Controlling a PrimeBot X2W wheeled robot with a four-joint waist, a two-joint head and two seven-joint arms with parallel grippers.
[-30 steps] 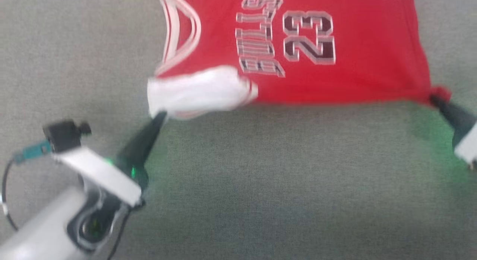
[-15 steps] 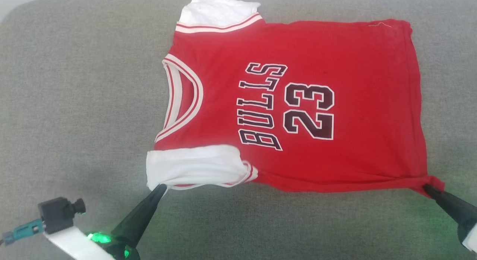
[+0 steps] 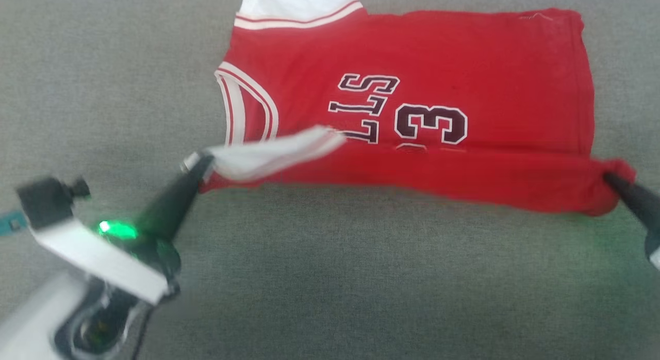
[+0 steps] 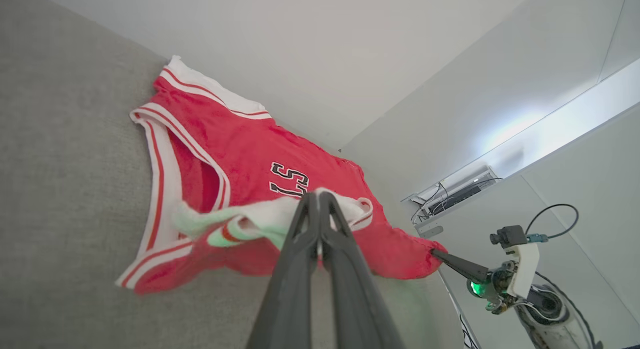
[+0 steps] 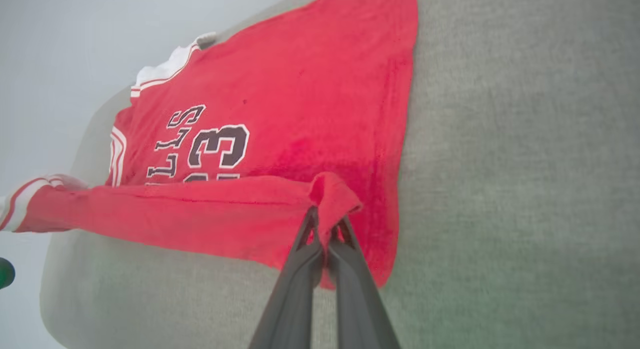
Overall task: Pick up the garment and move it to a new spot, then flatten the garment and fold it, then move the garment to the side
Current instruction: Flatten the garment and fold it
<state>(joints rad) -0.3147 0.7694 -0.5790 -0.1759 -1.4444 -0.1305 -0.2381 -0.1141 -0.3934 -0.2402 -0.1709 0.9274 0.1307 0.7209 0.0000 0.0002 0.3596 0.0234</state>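
Observation:
The garment (image 3: 464, 66), a red shirt with white sleeves, striped trim and dark print, lies spread on a grey cushion, collar to the left. Its near edge is lifted off the cushion and rolled over toward the far side, covering part of the print. My left gripper (image 3: 198, 161) is shut on the near white sleeve (image 3: 273, 153); its wrist view shows the sleeve (image 4: 260, 219) pinched at the left gripper (image 4: 318, 199) tips. Shut on the near hem corner (image 3: 616, 169) is my right gripper (image 3: 611, 179); in its wrist view the right gripper (image 5: 325, 221) pinches a red fold of the garment (image 5: 300, 89).
The grey upholstered cushion (image 3: 361, 288) stretches wide in front of the shirt, between my arms. A pale wall (image 4: 300, 49) rises behind the cushion's far edge. My right arm (image 4: 515, 274) with its green light appears in the left wrist view.
Both grippers have lifted the near edge of the shirt and carried it toward the far side, so the fold now hides the lower print. The head camera has also shifted.

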